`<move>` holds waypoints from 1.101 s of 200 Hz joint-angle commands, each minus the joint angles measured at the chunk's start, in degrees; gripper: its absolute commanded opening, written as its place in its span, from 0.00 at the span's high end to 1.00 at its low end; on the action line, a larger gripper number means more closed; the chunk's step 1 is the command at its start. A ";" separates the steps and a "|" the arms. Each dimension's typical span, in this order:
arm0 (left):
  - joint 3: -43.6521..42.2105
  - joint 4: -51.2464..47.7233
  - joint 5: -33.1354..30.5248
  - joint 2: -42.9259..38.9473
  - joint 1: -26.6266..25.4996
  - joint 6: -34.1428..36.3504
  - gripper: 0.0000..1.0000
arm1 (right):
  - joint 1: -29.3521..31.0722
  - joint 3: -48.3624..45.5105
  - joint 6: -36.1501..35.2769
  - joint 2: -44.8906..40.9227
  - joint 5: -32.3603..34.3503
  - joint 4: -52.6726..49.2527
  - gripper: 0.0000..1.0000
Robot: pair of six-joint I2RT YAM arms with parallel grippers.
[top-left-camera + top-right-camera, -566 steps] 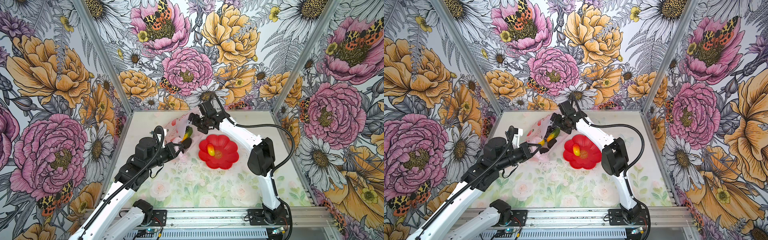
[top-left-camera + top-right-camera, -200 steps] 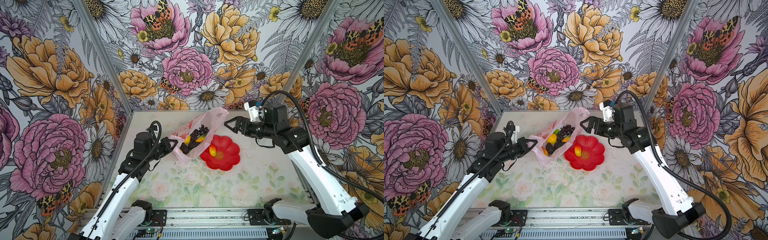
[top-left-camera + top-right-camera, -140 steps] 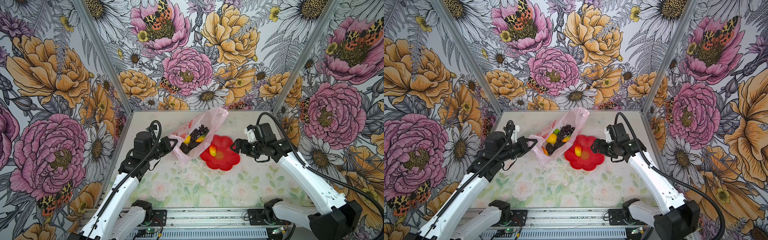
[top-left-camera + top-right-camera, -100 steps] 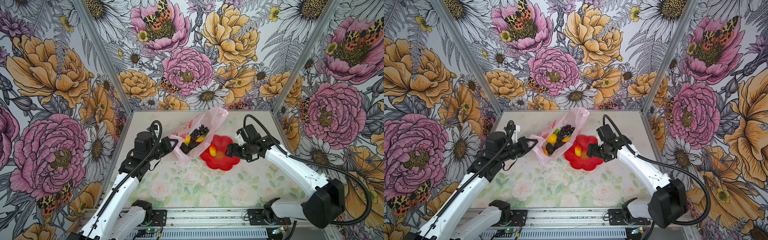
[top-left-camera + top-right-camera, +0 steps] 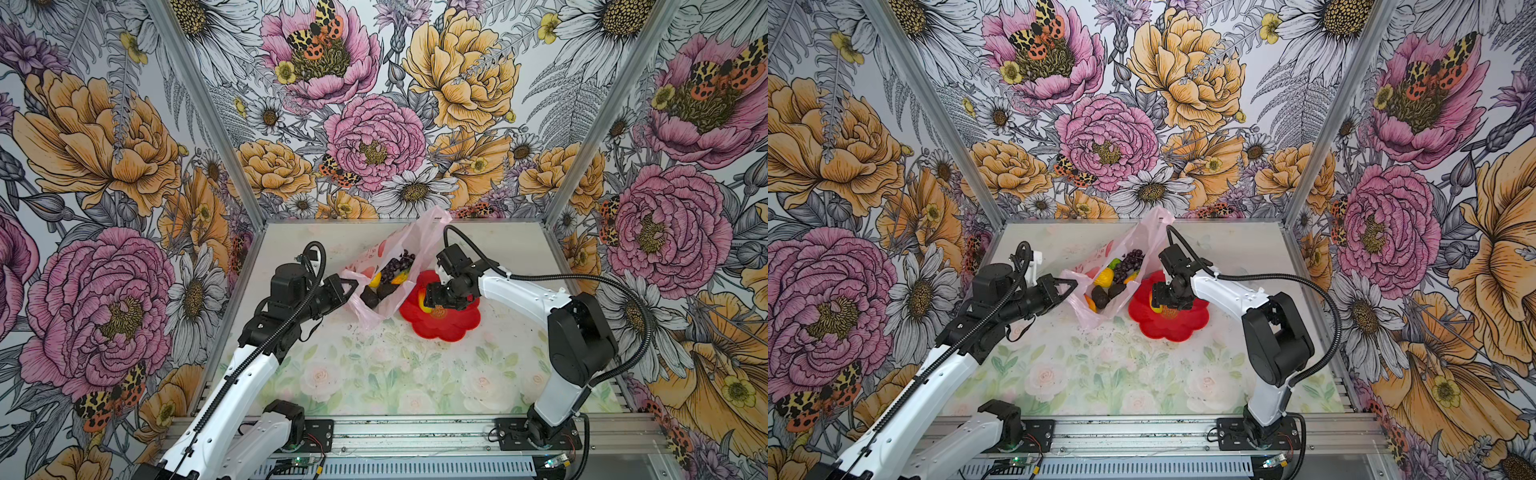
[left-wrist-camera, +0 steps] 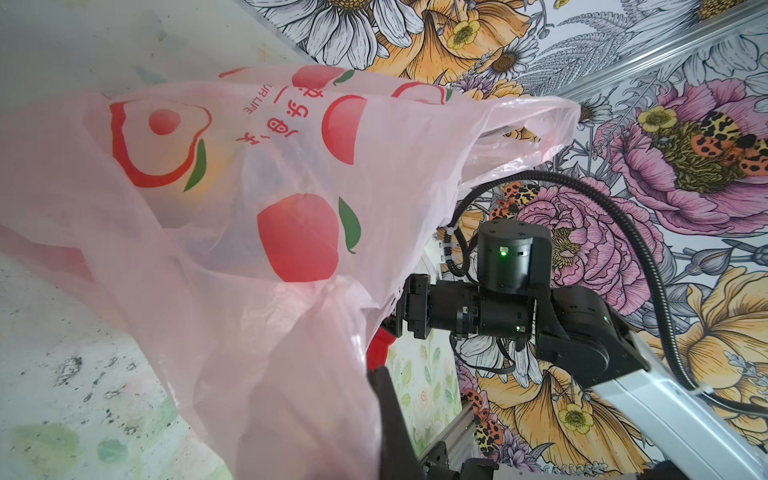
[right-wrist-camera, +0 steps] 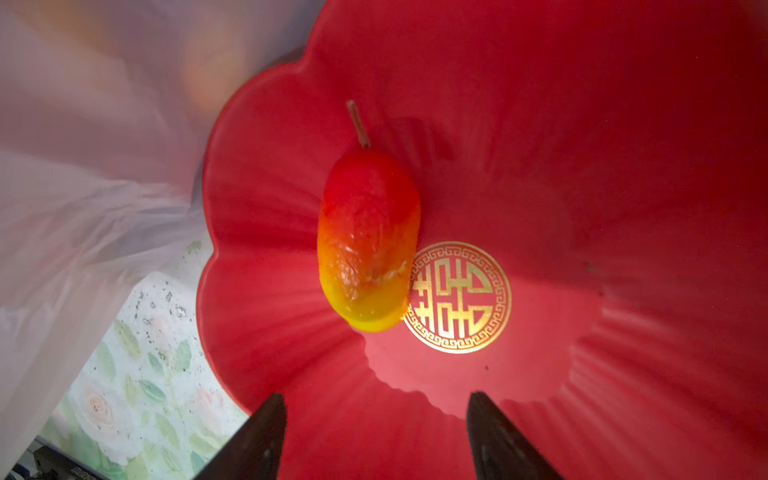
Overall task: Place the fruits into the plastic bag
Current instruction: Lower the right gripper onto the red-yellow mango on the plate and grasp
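Note:
The pink plastic bag point(image 5: 419, 243) point(image 5: 1144, 239) point(image 6: 257, 208) lies open on the table. Inside it are a purple grape bunch point(image 5: 395, 264) point(image 5: 1128, 261), a yellow fruit point(image 5: 1104, 277) and dark avocados point(image 5: 369, 296) point(image 5: 1100, 298). My left gripper point(image 5: 351, 284) point(image 5: 1073, 284) point(image 6: 374, 395) is shut on the bag's near edge and holds the mouth up. A red-yellow peach point(image 5: 424, 300) point(image 5: 1156, 306) point(image 7: 368, 241) lies on the red flower-shaped plate point(image 5: 453, 328) point(image 5: 1179, 328) point(image 7: 582, 166). My right gripper point(image 5: 434, 297) point(image 5: 1163, 300) point(image 7: 376, 411) hovers low over the plate, open, with the peach just ahead of its fingertips.
The plate touches the bag's right side. The enclosure's floral walls and metal posts close in the back and both sides. In the left wrist view the right arm's wrist point(image 6: 498, 291) shows beyond the bag. Dark specks dot the table mat point(image 5: 374, 374).
The right arm has swung down from high at the back right to just over the plate, its jaws narrowing. The left gripper has kept its hold on the bag.

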 commanded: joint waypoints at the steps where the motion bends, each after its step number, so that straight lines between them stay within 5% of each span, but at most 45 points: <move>1: 0.83 0.27 -0.46 -0.24 -0.47 0.55 1.00 | 0.31 2.98 0.46 2.77 -0.81 3.18 0.32; 175: 0.77 -0.97 -0.81 -0.24 -0.95 1.23 1.00 | 1.03 6.93 0.43 10.03 0.66 3.28 0.57; 220: 0.37 -1.02 -0.58 -0.67 -0.68 0.86 1.00 | 1.47 6.91 0.31 10.58 1.26 3.19 0.40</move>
